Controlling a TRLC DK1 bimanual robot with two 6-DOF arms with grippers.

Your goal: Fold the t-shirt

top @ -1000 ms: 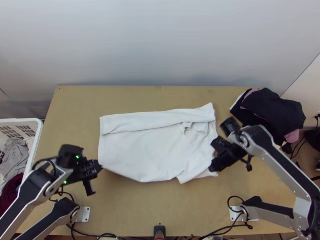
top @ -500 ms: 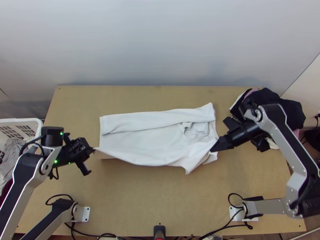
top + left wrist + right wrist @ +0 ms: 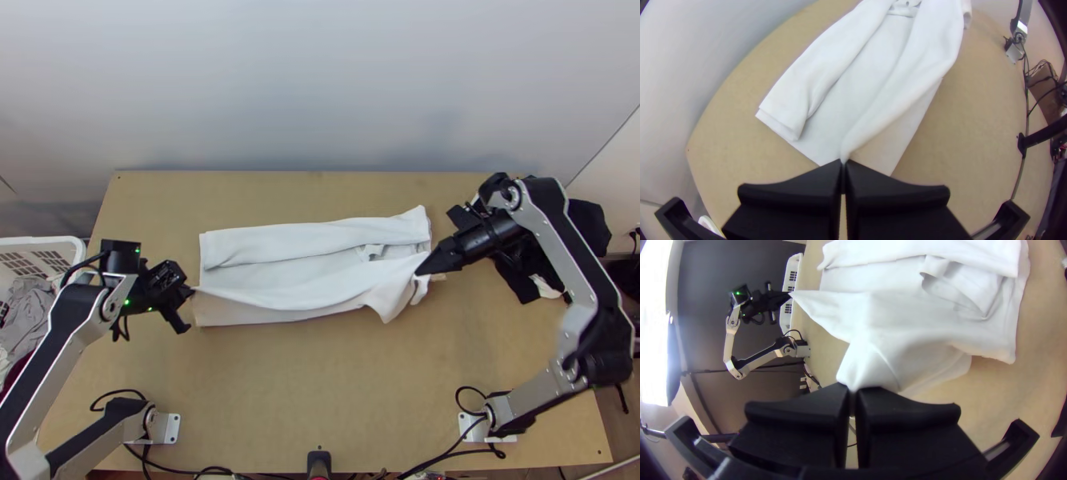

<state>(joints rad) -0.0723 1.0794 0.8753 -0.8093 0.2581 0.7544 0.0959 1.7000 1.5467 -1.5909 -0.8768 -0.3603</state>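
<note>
Left pincer (image 3: pixel 843 162): closed on the white t-shirt (image 3: pixel 272 274), hem end. Right pincer (image 3: pixel 853 391): closed at the collar (image 3: pixel 372 252) end. Placement: on bench (image 3: pixel 320 400), one long side folded inward, the other lifted. Handling: hold the span taut, ends level; lower evenly. Obscured: pinched cloth; layers beneath the raised flap (image 3: pixel 320 296).

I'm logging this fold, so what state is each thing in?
T-shirt: far side folded in, near side lifted between the grippers
Left gripper: shut on the T-shirt
Right gripper: shut on the T-shirt
Dark clothes: bunched in a pile
Basket: upright, holding laundry
</note>
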